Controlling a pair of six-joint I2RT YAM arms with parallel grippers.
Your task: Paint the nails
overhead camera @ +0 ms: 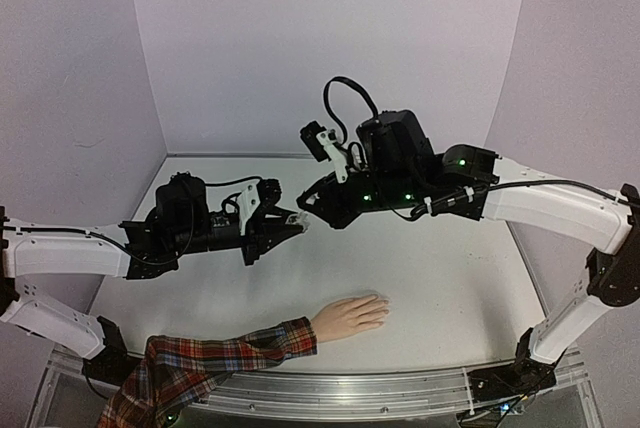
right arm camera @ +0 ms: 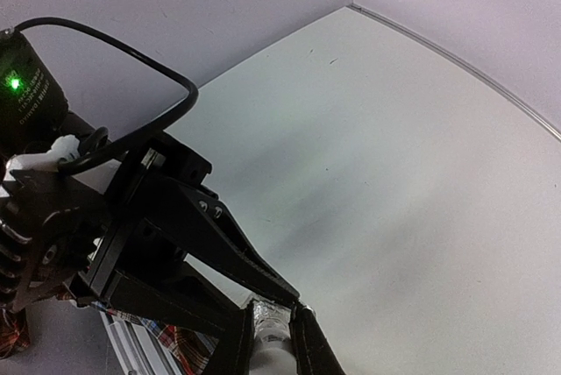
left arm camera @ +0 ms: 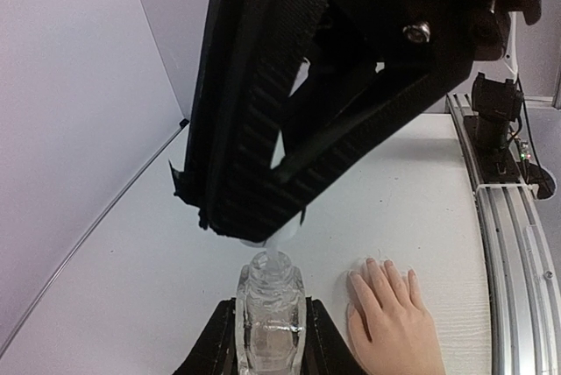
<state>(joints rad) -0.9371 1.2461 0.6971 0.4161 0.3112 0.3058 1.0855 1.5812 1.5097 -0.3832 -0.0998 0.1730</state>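
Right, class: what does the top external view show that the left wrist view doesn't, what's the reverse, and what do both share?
Only the top external view shows both arms along their length and the red plaid sleeve. Only the left wrist view clearly shows the clear bottle clamped in the left gripper, with the right gripper closed on its white cap. Both show the mannequin hand lying flat on the table; its nails barely stand out from the skin in either.

Your right pincer (right arm camera: 275, 324) grips a white cap (right arm camera: 272, 350) | left pincer (right arm camera: 261, 303) at bottle (right arm camera: 268, 314) | pale worktop (right arm camera: 394, 173) beyond
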